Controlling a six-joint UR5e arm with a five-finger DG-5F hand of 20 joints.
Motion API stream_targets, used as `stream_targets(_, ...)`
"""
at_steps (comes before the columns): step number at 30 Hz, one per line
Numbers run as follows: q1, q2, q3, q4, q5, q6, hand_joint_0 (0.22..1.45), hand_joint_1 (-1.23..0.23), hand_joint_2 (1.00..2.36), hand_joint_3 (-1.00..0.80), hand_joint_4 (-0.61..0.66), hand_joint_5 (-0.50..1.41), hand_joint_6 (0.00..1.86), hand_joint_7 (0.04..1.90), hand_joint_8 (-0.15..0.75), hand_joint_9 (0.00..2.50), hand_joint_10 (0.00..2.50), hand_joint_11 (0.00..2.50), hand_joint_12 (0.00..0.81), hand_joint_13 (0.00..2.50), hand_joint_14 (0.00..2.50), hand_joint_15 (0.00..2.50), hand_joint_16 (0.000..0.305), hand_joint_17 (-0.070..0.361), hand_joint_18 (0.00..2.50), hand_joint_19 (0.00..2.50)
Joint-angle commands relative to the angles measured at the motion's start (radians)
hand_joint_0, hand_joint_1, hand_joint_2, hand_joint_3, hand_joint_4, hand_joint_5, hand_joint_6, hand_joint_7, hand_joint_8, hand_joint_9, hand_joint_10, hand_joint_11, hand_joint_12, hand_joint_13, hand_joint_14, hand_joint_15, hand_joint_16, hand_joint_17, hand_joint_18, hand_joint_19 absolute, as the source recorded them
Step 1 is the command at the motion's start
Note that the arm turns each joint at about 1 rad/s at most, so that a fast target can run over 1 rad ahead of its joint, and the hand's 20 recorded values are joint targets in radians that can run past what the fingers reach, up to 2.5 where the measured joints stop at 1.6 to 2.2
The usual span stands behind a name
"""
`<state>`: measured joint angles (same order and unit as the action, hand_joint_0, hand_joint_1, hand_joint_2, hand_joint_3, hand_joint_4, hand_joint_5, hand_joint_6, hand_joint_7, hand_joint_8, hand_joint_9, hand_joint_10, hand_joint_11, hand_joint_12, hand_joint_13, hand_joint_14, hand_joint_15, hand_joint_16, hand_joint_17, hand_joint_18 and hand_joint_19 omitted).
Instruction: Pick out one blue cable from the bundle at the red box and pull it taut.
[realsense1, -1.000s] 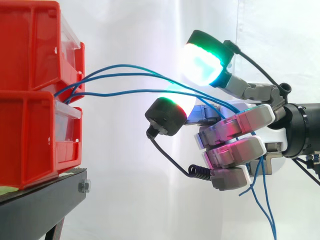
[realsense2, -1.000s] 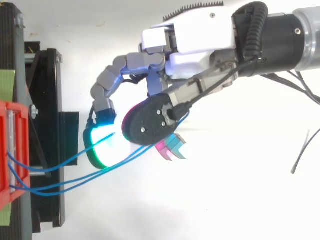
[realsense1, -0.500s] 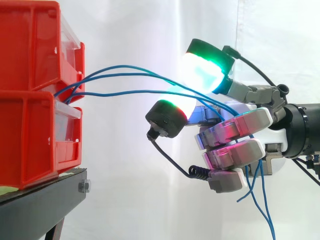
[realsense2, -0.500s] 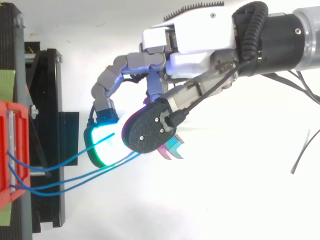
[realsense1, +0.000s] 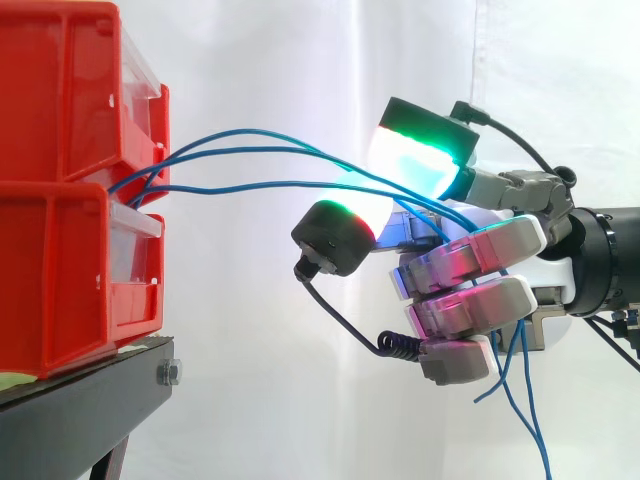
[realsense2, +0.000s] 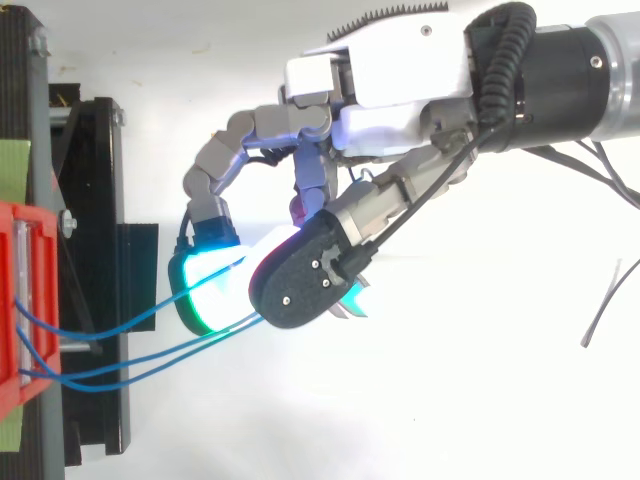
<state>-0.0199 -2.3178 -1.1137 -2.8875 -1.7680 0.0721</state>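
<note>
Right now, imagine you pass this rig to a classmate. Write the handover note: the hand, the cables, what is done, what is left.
Hand: fingers curled round the cables, out to the right of the bins in the side view.
Cables: three blue ones run from the red bins into the hand in slack arcs. Their loose ends hang below it.
Done: bundle reached and gathered.
Left: no single cable is separated yet. Pick one out, then pull it taut.

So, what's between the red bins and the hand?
Just the blue cables, arching from the red bins through open air into the hand; the side view shows the stretch plainly.
</note>
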Motion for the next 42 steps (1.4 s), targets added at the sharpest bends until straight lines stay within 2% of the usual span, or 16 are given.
stream_targets(1, 0.0, 0.0, 0.0, 0.001, -0.001, 0.0, 0.49, -0.54, 1.0, -0.5, 0.02, -0.06, 0.87, 0.93, 0.251, 1.54, 0.02, 0.69, 0.363, 1.34, 0.03, 0.71, 0.051, 0.115, 1.05, 0.73)
stream_targets(3, -0.002, 0.0, 0.0, 0.001, 0.001, 0.0, 0.49, -0.46, 1.0, -0.5, 0.01, -0.06, 0.86, 0.93, 0.255, 1.53, 0.03, 0.69, 0.363, 1.33, 0.02, 0.71, 0.051, 0.115, 1.04, 0.74)
stream_targets(5, -0.002, 0.002, 0.0, 0.001, 0.001, 0.0, 0.54, -0.3, 1.0, -0.5, 0.01, -0.06, 0.86, 0.92, 0.245, 1.51, 0.03, 0.68, 0.353, 1.3, 0.03, 0.72, 0.048, 0.109, 0.99, 0.78)
stream_targets(6, 0.0, 0.0, 0.0, 0.001, 0.001, 0.0, 0.55, -0.29, 1.0, -0.5, 0.01, -0.06, 0.86, 0.93, 0.237, 1.51, 0.02, 0.69, 0.354, 1.31, 0.03, 0.71, 0.048, 0.108, 0.98, 0.78)
stream_targets(9, -0.002, 0.0, 0.0, 0.001, -0.001, 0.0, 0.57, -0.34, 1.01, -0.39, 0.02, -0.06, 0.85, 0.95, 0.245, 1.51, 0.03, 0.7, 0.35, 1.3, 0.03, 0.72, 0.048, 0.107, 0.96, 0.79)
stream_targets(10, -0.002, 0.0, 0.0, 0.001, -0.001, 0.0, 0.57, -0.43, 1.01, -0.32, 0.04, -0.06, 0.85, 0.96, 0.267, 1.53, 0.03, 0.68, 0.374, 1.33, 0.03, 0.69, 0.053, 0.12, 1.02, 0.74)
stream_targets(13, -0.002, 0.0, 0.0, 0.001, -0.001, 0.0, 0.56, -0.53, 1.01, -0.22, 0.04, -0.05, 0.85, 0.95, 0.283, 1.55, 0.02, 0.65, 0.399, 1.36, 0.02, 0.66, 0.06, 0.135, 1.1, 0.69)
stream_targets(19, -0.003, 0.0, 0.0, 0.001, -0.001, 0.0, 0.55, -0.61, 1.01, -0.17, 0.03, -0.05, 0.86, 0.94, 0.292, 1.56, 0.02, 0.65, 0.406, 1.37, 0.02, 0.66, 0.062, 0.14, 1.13, 0.67)
stream_targets(27, -0.005, 0.0, 0.0, 0.001, -0.002, 0.0, 0.55, -0.65, 1.01, -0.23, 0.05, -0.06, 0.87, 0.9, 0.295, 1.53, 0.02, 0.65, 0.403, 1.37, 0.02, 0.66, 0.062, 0.14, 1.13, 0.66)
stream_targets(30, -0.005, 0.0, 0.0, 0.004, -0.001, 0.0, 0.55, -0.67, 1.01, -0.31, 0.05, -0.07, 0.88, 0.89, 0.278, 1.49, 0.03, 0.69, 0.38, 1.34, 0.02, 0.68, 0.057, 0.128, 1.08, 0.7)
stream_targets(35, -0.005, 0.0, 0.0, 0.005, -0.001, 0.0, 0.53, -0.63, 1.01, -0.4, 0.03, -0.08, 0.88, 0.88, 0.25, 1.48, 0.03, 0.71, 0.349, 1.29, 0.03, 0.71, 0.049, 0.11, 1.0, 0.75)
stream_targets(42, -0.005, 0.002, 0.0, 0.004, 0.001, 0.0, 0.52, -0.6, 1.0, -0.46, 0.03, -0.07, 0.88, 0.9, 0.255, 1.49, 0.03, 0.72, 0.356, 1.3, 0.03, 0.71, 0.05, 0.112, 1.01, 0.75)
